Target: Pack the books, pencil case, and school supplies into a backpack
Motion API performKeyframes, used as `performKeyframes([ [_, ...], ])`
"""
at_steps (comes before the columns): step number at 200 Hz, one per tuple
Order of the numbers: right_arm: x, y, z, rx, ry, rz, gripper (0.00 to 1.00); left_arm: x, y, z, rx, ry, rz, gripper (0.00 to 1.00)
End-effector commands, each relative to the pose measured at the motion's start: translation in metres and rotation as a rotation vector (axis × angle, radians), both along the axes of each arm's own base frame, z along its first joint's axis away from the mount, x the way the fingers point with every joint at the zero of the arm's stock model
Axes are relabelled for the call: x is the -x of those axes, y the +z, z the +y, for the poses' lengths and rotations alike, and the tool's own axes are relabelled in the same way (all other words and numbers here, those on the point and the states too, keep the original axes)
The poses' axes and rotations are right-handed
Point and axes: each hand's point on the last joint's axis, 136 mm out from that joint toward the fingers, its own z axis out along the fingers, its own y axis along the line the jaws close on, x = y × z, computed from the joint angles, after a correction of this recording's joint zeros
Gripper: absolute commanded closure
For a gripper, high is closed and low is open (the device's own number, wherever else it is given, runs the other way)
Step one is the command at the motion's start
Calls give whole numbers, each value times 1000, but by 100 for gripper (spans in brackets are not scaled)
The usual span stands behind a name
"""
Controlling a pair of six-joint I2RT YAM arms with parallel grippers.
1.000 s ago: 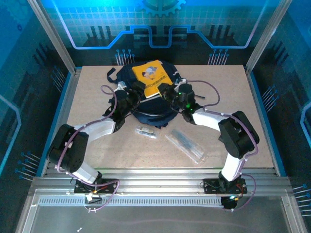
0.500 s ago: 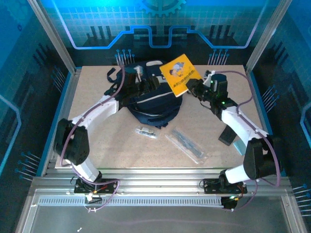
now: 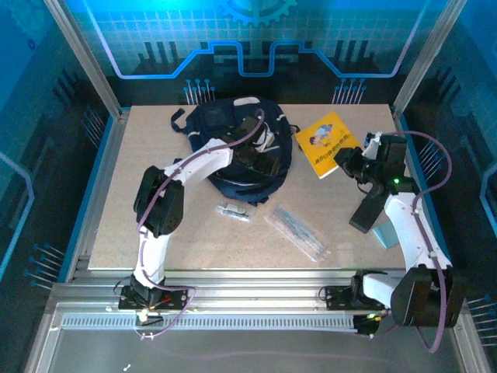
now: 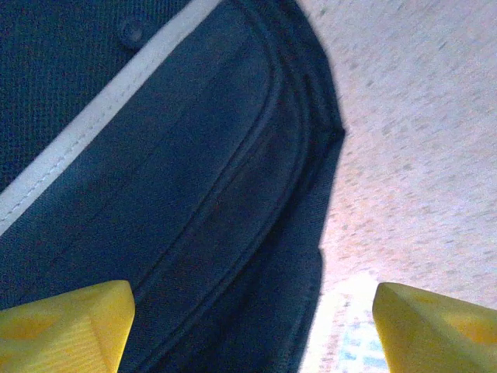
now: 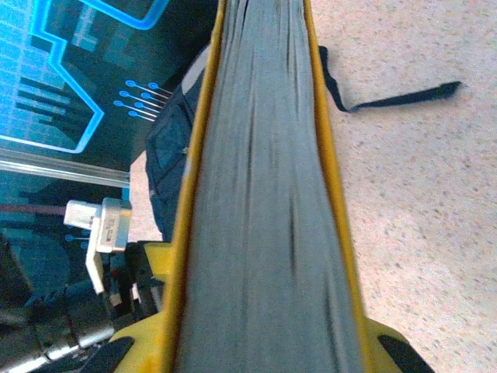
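I work in a robot test cell, a lab booth. Beyond my fingers [image 4: 66, 326] stand blue backlit wall panels [image 3: 256, 39] printed with circuit lines and aluminium frame posts [image 3: 85, 58], and beneath them lies a speckled bench [image 3: 155, 225] edged by slotted rails [image 3: 256, 299].

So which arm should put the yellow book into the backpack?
Right. Its gripper is shut on the yellow book beside the backpack; the left gripper is open above the backpack, holding nothing.

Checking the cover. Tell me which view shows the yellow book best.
Top external: the yellow book shows its cover and picture, pinched at a corner by the right fingers. The right wrist view looks along its grey page edge.
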Motion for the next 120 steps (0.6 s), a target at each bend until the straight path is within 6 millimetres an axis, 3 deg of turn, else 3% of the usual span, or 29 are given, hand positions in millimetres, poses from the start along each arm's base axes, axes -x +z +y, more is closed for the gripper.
performKeyframes([
  [1, 8, 10, 3, 19, 49, -52, 100, -7, -7, 12, -110, -27, -20, 18],
  [45, 8, 8, 4, 11, 51, -51, 100, -31, -12, 16, -177, -19, -101, 18],
  [120, 4, 11, 7, -18, 46, -75, 100, -25, -93, 27, -310, -82, 18, 17],
])
